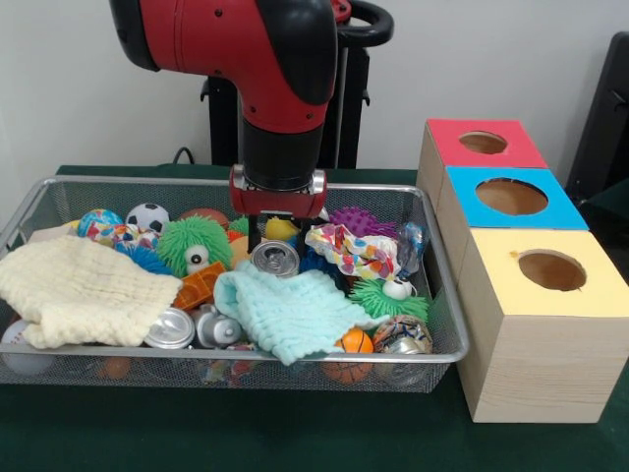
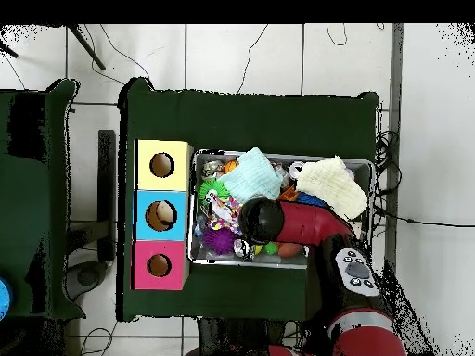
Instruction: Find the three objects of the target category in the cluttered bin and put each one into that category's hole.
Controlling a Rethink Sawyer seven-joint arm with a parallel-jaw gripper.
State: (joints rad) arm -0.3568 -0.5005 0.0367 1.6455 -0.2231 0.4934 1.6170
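Note:
The wire mesh bin (image 1: 444,295) is full of toys and cloths; it also shows in the overhead view (image 2: 193,209). My gripper (image 1: 275,239) hangs low over the bin's middle, right above an upright silvery can (image 1: 274,260) with a pull-tab top. A second can (image 1: 170,329) lies at the front beside the cream cloth. A dented can (image 1: 218,327) lies next to it. In the overhead view the arm (image 2: 263,221) covers the gripper and the can below it.
Three wooden boxes with round holes stand beside the bin: red (image 1: 482,144), blue (image 1: 511,197), yellow (image 1: 550,270). A cream cloth (image 1: 74,290), a mint cloth (image 1: 285,310), fuzzy green toys (image 1: 194,244) and small balls (image 1: 147,216) crowd the cans.

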